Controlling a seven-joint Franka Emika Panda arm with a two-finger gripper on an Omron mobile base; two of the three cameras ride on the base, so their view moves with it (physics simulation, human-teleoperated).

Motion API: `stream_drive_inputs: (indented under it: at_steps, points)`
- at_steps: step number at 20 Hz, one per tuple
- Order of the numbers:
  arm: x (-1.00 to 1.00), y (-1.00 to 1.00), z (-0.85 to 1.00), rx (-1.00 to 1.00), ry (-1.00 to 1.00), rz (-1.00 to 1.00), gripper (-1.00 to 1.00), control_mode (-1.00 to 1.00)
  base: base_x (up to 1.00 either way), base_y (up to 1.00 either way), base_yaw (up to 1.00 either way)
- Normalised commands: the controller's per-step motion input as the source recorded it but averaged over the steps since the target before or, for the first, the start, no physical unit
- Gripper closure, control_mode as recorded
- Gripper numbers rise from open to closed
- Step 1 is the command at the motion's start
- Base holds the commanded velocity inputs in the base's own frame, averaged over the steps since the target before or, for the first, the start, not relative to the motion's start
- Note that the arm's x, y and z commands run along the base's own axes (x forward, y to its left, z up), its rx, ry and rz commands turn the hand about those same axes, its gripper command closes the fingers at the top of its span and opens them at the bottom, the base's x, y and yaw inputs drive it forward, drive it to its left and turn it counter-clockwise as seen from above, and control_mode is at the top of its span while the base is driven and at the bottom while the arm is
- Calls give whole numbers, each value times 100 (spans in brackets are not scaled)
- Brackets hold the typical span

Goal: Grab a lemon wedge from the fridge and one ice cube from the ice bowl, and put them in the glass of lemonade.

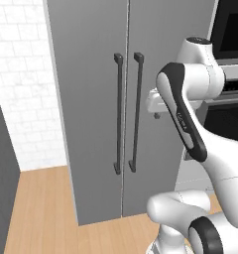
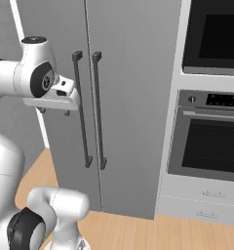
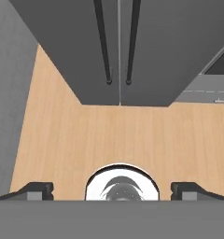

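Observation:
The fridge (image 1: 91, 109) (image 2: 128, 97) (image 3: 118, 42) stands straight ahead, tall and grey, with both doors shut and its two dark bar handles (image 1: 127, 114) (image 2: 89, 112) side by side at the middle seam. My gripper (image 2: 54, 113) (image 1: 156, 117) (image 3: 112, 190) hangs open at handle height, a little in front of the doors, and points down at the floor with nothing between its fingers (image 3: 35, 189). The lemon wedge, the ice bowl and the glass of lemonade are out of view.
Right of the fridge rises a black-fronted microwave (image 2: 214, 36) and oven (image 2: 211, 141) column with white drawers (image 2: 202, 202) below. A wooden floor (image 3: 118, 135) lies in front. A white tiled wall (image 1: 22, 99) and a dark grey panel (image 1: 2, 173) bound the left side.

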Motion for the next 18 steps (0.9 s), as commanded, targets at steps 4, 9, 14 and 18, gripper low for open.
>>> stream_drive_inputs:
  at_steps: [4,9,14,18]
  points:
    - [-42,0,16,-1,0,-1,-100,-100,0,0,0]
    - [-38,-2,0,0,-1,-2,-100,-100,0,0,0]
    - [-35,-7,0,0,-15,0,-100,-100,0,0,0]
    - [10,-19,-18,2,-13,0,-100,-100,0,0,0]
